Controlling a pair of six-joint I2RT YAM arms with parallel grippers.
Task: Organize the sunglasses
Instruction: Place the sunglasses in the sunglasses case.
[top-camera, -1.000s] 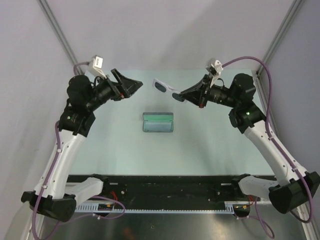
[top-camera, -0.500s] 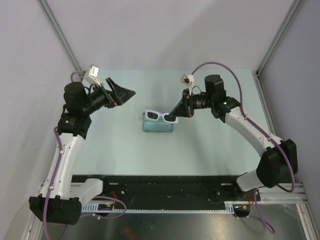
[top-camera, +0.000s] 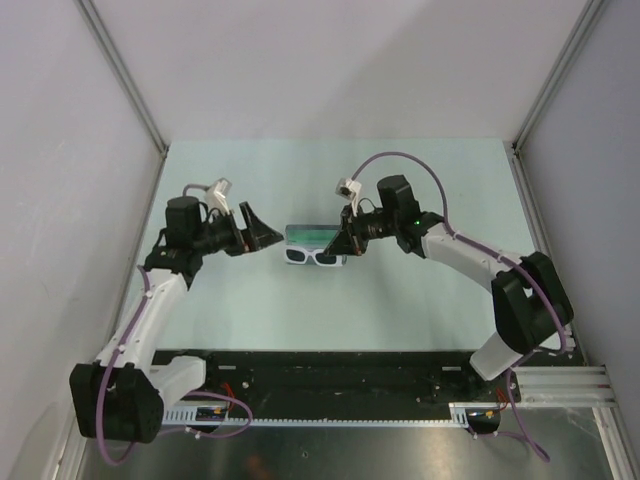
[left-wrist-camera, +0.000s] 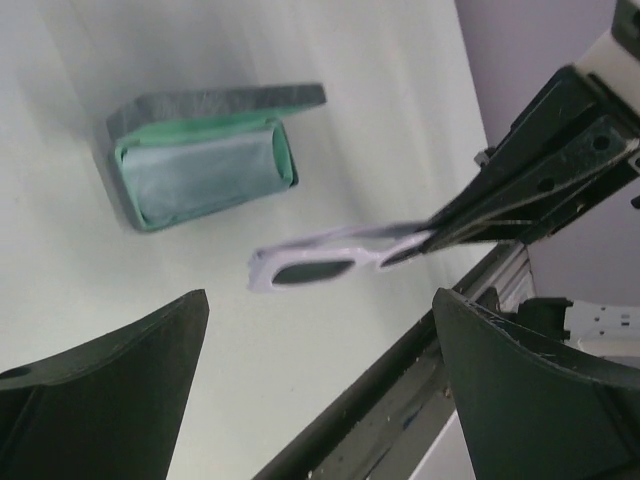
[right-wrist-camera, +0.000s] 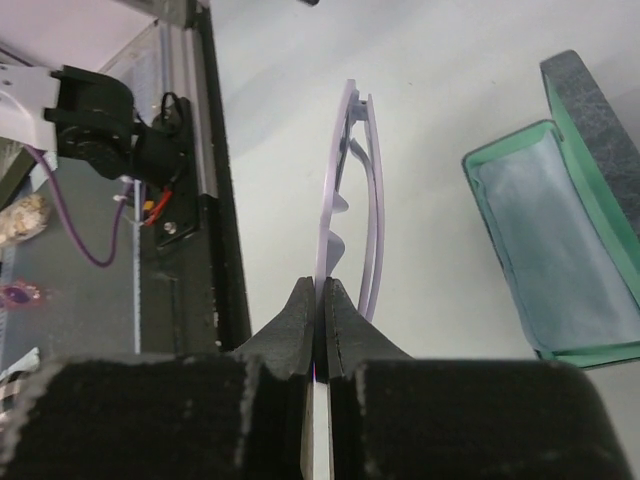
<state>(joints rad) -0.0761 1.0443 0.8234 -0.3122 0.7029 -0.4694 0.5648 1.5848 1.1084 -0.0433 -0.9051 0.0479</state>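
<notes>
Sunglasses (top-camera: 312, 257): folded, white frame, dark lenses, pinched at one end, held just on the near side of the open case (top-camera: 316, 234) | Right gripper (top-camera: 345, 245): jaws clamped on the sunglasses | Case: lid up, green lining, cloth (left-wrist-camera: 205, 175) inside, resting on the table (top-camera: 420, 180) | Left gripper (top-camera: 262, 232): jaws wide apart, empty, left of the case

Smooth white plastic sunglasses (left-wrist-camera: 310, 270), rough grey case (left-wrist-camera: 220, 97), soft cloth (left-wrist-camera: 205, 175) inside

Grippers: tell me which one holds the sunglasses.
The right gripper: its jaws are shut on one end of the white-framed sunglasses. The left gripper stands open and empty, apart from them.
</notes>
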